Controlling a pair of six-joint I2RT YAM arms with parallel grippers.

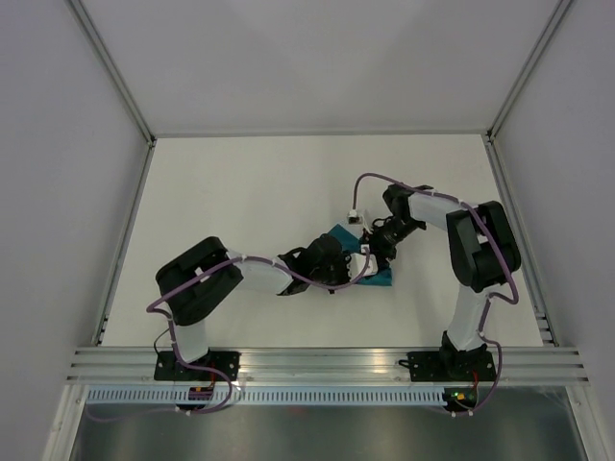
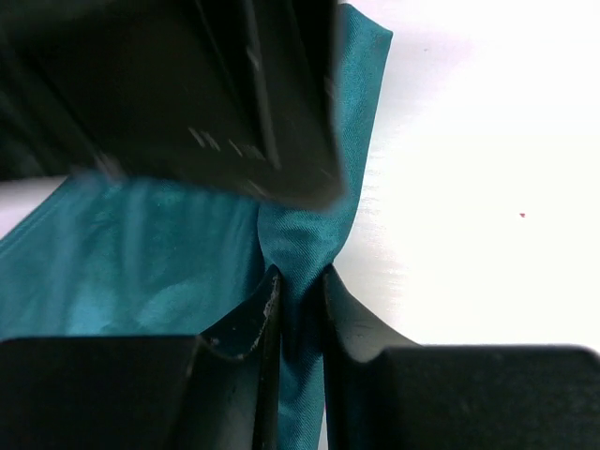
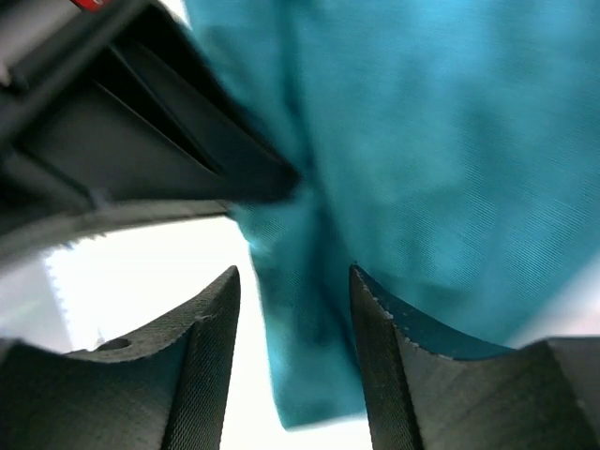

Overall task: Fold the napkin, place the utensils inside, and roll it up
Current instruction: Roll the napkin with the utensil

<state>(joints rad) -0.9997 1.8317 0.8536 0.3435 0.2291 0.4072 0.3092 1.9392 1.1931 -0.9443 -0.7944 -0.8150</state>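
Observation:
The dark teal napkin (image 1: 378, 279) lies bunched at the table's middle, mostly covered by both grippers. My left gripper (image 2: 300, 277) is shut on a narrow fold of the napkin (image 2: 141, 262), and cloth runs down between its fingers. My right gripper (image 3: 294, 272) is open; a hanging corner of the napkin (image 3: 450, 141) lies between its fingers without being pinched. From above, the left gripper (image 1: 334, 265) and right gripper (image 1: 373, 246) nearly touch over the cloth. The utensils are out of view.
The white table (image 1: 240, 192) is bounded by metal rails, with walls behind and at the sides. The right gripper's black body (image 2: 187, 84) fills the top of the left wrist view, and the left gripper's body (image 3: 122, 141) crowds the right wrist view's upper left.

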